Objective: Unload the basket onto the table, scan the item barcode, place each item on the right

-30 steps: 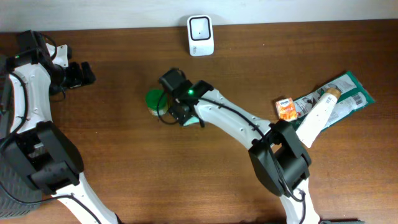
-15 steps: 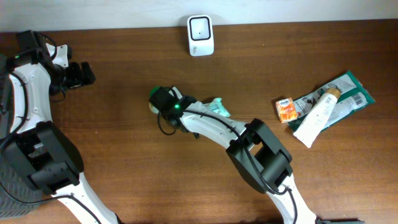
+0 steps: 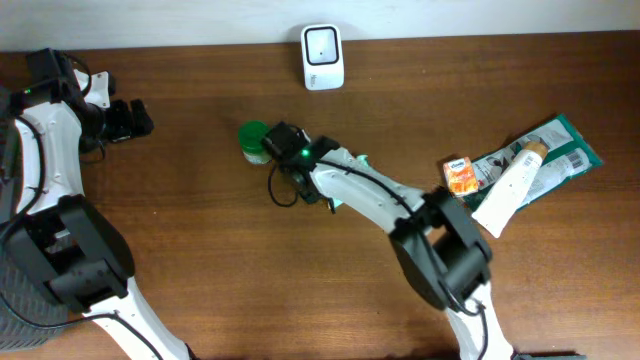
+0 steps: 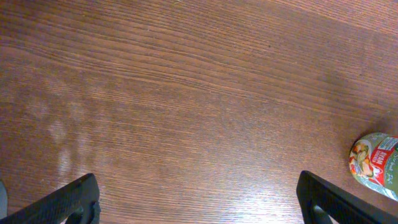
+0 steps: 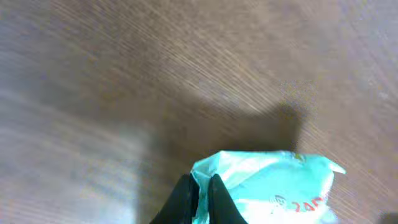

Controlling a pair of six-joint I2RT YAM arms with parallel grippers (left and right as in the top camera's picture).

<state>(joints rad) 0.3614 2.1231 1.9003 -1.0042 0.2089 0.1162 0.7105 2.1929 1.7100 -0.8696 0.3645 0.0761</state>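
The item is a mint-green plastic packet [image 5: 267,186] with red print. My right gripper [image 5: 200,194] is shut on its upper left edge, and the film is pinched between the two black fingers. From overhead, the packet [image 3: 360,161] shows only as slivers beside the right arm, with the right gripper [image 3: 310,188] over the table's middle. The white barcode scanner [image 3: 322,57] stands at the back edge, apart from the packet. My left gripper [image 3: 128,120] is open at the far left, and in its wrist view the left gripper [image 4: 202,205] has only bare wood between its fingers.
A green-lidded jar [image 3: 253,140] stands just left of the right wrist; it also shows as the jar [image 4: 376,165] at the right edge of the left wrist view. At the right lie an orange packet [image 3: 460,176], a white tube [image 3: 508,190] and green sachets [image 3: 555,150].
The right jaws have closed on the packet's edge. The right wrist swung left, then back right. The green-lidded jar sits slightly farther back. The left arm has not moved.
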